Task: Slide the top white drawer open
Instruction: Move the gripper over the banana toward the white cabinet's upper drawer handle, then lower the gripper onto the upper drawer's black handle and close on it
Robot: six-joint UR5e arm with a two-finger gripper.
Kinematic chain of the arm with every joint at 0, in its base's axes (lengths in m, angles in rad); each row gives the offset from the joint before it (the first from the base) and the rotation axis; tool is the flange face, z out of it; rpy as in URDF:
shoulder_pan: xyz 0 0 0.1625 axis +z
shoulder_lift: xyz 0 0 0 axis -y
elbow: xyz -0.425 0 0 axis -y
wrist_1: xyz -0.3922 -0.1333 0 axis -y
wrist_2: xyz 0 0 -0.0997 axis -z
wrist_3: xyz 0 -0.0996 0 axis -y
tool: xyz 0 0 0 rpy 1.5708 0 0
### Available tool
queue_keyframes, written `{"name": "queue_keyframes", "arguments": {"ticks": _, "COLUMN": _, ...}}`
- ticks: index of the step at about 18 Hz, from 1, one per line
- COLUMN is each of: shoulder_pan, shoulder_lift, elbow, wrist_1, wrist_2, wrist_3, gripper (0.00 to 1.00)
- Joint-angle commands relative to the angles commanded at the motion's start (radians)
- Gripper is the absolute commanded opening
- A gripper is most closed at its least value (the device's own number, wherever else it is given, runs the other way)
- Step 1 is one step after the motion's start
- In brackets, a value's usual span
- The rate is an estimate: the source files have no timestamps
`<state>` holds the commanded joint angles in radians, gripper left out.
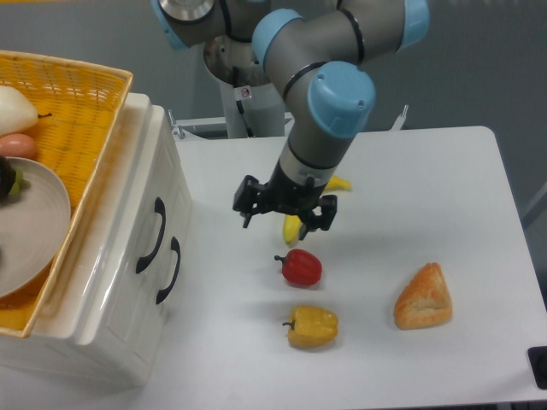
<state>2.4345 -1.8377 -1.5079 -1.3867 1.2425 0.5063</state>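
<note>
Camera view from the front: a white table (410, 171) holds a cream cabinet (111, 282) at its left edge, with a yellow basket (73, 102) resting on top that carries a grey plate (34, 222). The robot arm (329, 94) reaches down over the middle of the table. The top white drawer (141, 205) sits shut in the cabinet front, its curved black handle (150, 236) facing the arm, just above the lower drawer (167, 295). The gripper (285, 209) hangs with fingers spread and nothing between them, well apart from the handle, over a banana (295, 226). Nearby lie a pastry (424, 297), a yellow pepper (313, 326) and a red pepper (300, 267).
</note>
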Motion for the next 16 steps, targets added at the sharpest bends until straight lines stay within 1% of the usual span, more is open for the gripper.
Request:
{"name": "queue_keyframes", "arguments": {"ticks": 5, "shoulder_pan": -0.052, "shoulder_lift": -0.017, "elbow": 0.012, "wrist_1": -0.014, "wrist_2": -0.011, "wrist_3": -0.041, "gripper": 1.0}}
{"name": "queue_keyframes", "arguments": {"ticks": 8, "shoulder_pan": -0.087, "shoulder_lift": -0.04, "elbow": 0.049, "wrist_1": -0.017, "wrist_2": -0.014, "wrist_3": -0.097, "gripper": 1.0}}
{"name": "queue_keyframes", "arguments": {"ticks": 10, "shoulder_pan": -0.101, "shoulder_lift": -0.052, "elbow": 0.064, "wrist_1": -0.023, "wrist_2": -0.02, "wrist_3": -0.106, "gripper": 1.0}}
{"name": "queue_keyframes", "arguments": {"ticks": 16, "shoulder_pan": -0.13, "shoulder_lift": -0.058, "elbow": 0.063, "wrist_1": -0.025, "wrist_2": -0.038, "wrist_3": -0.107, "gripper": 1.0}}
